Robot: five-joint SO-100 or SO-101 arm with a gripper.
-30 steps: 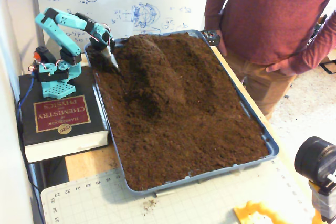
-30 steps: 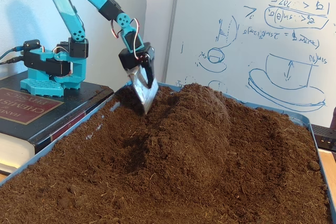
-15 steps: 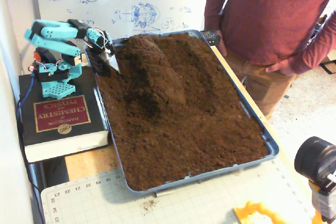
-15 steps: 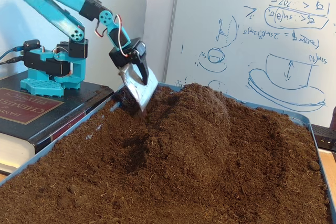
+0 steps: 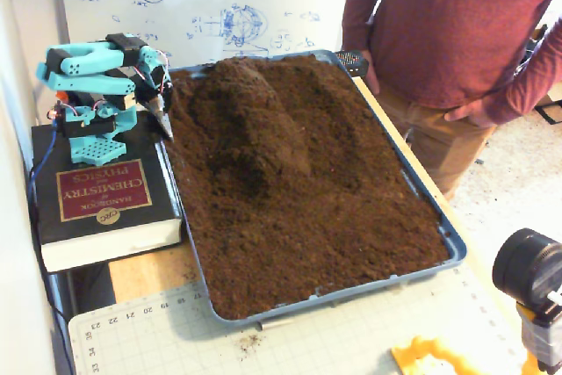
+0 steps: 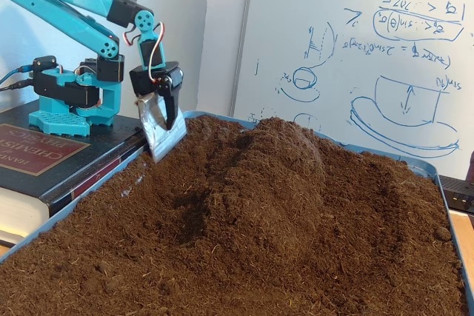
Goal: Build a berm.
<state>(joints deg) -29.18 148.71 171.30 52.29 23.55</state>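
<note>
The berm (image 5: 255,120) is a rounded ridge of dark brown soil running from the tray's far end toward its middle; in a fixed view it rises as a mound (image 6: 285,172). My gripper (image 5: 163,113) hangs at the tray's far left edge, to the left of the ridge and apart from it. It is shut on a metal scoop (image 6: 161,135), whose blade points down with its tip just above the soil by the rim. The teal arm (image 6: 74,16) is folded back over its base.
A blue tray (image 5: 457,248) holds flat soil (image 5: 316,234) in front of the ridge. The arm's base stands on a thick book (image 5: 101,199) left of the tray. A person (image 5: 448,32) stands at the right. A camera (image 5: 529,271) and cutting mat (image 5: 307,340) lie in front.
The arm has folded back. The scoop has pulled left, away from the ridge's flank, to the tray's left rim. The soil looks unchanged.
</note>
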